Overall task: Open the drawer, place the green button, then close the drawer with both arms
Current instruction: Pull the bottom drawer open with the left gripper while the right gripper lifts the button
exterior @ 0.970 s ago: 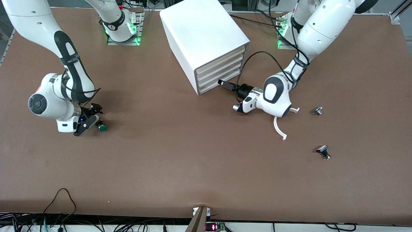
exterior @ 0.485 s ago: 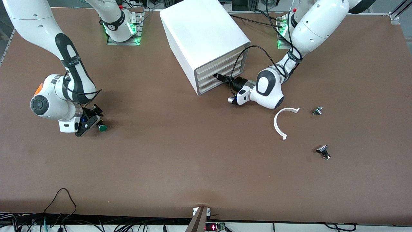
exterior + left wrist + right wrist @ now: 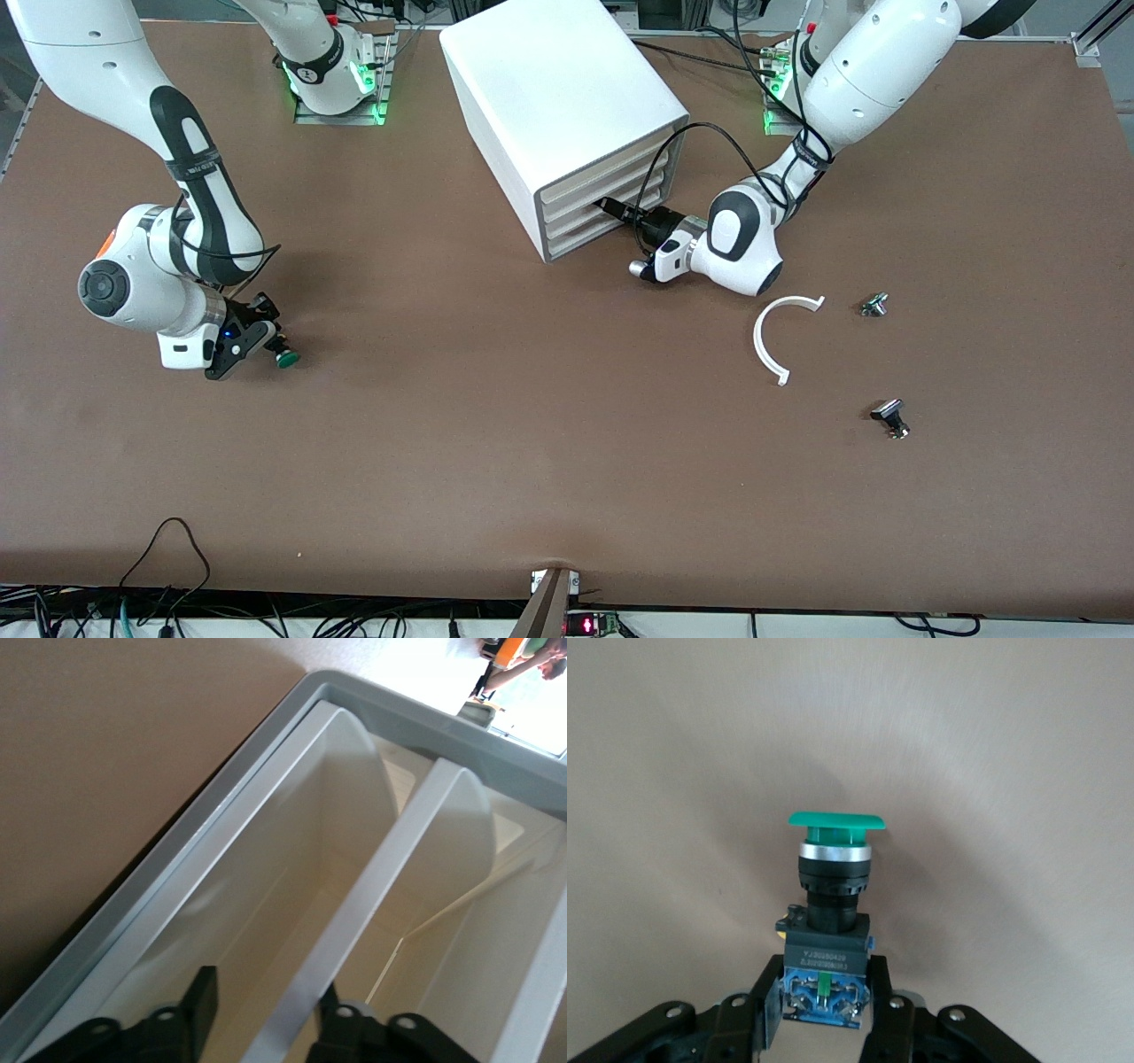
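Front view: the big white box cabinet (image 3: 567, 115) with four stacked cream-fronted drawers sits near the arms' bases. The left arm's black two-finger gripper (image 3: 613, 209) is poked right up against the drawer fronts, low on the stack. It looks like the second drawer from the bottom, but I can't swear to it from here. Toward the right arm's end of the table, well apart from the cabinet and nearer the camera than it, the right arm's black gripper (image 3: 276, 347) is low over the brown tabletop (image 3: 496, 425) with the small green-capped push button (image 3: 284, 358) at its tips.

Left wrist view: the left gripper's fingers (image 3: 202, 1003) are spread, straddling a cream drawer's front lip, one finger on each side.

Right wrist view: the right gripper (image 3: 822, 1001) is clamped on the button's (image 3: 833, 904) blue-black body, green cap pointing away from the fingers.
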Available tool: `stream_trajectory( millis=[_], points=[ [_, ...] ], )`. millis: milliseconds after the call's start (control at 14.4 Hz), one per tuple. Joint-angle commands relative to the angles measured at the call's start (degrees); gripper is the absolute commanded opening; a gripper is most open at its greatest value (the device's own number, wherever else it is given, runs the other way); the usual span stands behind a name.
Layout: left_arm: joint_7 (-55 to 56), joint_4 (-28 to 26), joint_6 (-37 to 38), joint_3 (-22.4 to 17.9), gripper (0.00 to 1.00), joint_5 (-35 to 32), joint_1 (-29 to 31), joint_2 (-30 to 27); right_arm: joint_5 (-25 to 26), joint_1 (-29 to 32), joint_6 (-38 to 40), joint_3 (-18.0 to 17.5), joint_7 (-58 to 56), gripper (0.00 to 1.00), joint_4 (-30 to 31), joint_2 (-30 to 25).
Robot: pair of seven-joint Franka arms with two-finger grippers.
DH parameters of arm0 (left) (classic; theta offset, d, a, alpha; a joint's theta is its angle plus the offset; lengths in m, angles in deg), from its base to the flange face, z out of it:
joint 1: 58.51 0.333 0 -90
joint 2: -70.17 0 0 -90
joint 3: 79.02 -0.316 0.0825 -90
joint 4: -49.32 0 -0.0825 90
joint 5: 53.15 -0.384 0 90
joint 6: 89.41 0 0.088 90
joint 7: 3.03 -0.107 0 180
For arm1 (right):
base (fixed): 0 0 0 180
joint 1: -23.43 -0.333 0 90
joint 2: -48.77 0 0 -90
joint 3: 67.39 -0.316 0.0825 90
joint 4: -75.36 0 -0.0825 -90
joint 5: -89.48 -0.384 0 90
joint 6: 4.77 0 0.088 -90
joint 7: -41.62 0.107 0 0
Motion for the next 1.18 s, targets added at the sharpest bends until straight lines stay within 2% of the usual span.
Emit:
stream_trajectory(
  millis=[0,139,416,693,831,900,970,1108],
  points=[
    [-2.3,-1.5,-0.7,-1.7,0.0,1.0,1.8,-1.3,-0.9,0.8,0.6,-2.4,-1.1,0.21,-2.0,-3.1],
    [-2.1,-0.6,-0.7,-4.4,0.0,0.6,2.6,-1.5,-0.8,0.6,0.4,-3.0,-1.6,0.21,-4.0,-3.7],
    [-1.9,3.2,-0.5,-9.4,0.0,-3.1,3.8,-1.8,-0.9,0.5,0.4,-7.9,-1.5,0.21,-8.3,-4.6],
    [-1.5,6.6,-0.6,-11.9,0.0,-4.9,4.1,-1.5,-0.8,-0.4,0.4,-14.4,-2.0,0.21,-12.1,-4.1],
    [-1.5,7.3,-0.6,-12.7,0.0,-5.0,4.4,-1.6,-0.8,-4.1,0.5,-15.1,-2.0,0.21,-13.9,-3.8],
    [-1.5,7.5,-0.6,-12.8,0.24,-4.9,4.7,-1.7,-0.8,-6.8,0.7,-15.1,-1.8,0.21,-14.8,-3.7],
    [-2.1,7.3,-0.5,-12.8,0.96,-4.9,4.9,-1.9,-0.3,-9.9,1.3,-15.1,-1.3,0.21,-15.5,-3.8],
    [-1.9,7.3,-0.3,-12.7,1.0,-4.9,5.5,-2.9,-1.0,-13.7,3.0,-15.0,-1.0,0.21,-17.5,-3.6]
  ],
)
